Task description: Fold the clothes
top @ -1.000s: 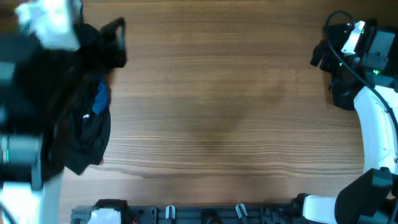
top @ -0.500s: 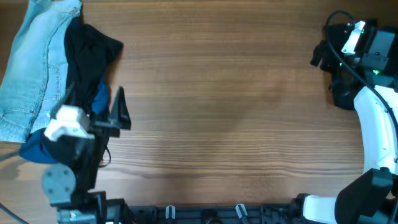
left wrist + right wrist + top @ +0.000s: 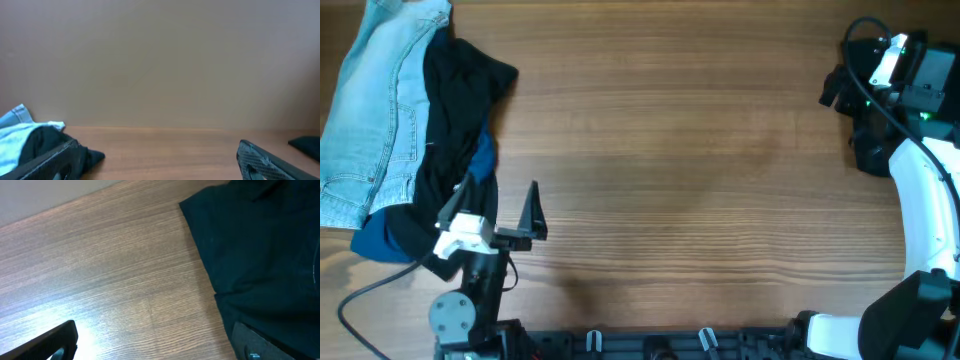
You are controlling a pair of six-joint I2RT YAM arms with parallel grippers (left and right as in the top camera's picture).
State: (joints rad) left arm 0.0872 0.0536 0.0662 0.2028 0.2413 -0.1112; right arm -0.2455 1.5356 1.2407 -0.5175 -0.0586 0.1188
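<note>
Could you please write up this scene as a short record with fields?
pile: light jeans, black garment and blue garment, heaped unfolded at the left side
separate item: dark garment by the right arm
left pincer: open, empty, beside the pile
right pincer: open, empty, next to the dark garment
table: wood grain

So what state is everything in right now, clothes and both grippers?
jeans: unfolded, rumpled, far left.
black garment: bunched, lying partly under the jeans.
blue garment: mostly covered by the black garment.
dark garment: lying loose, far right.
left gripper: open, empty.
right gripper: open, empty.
</note>
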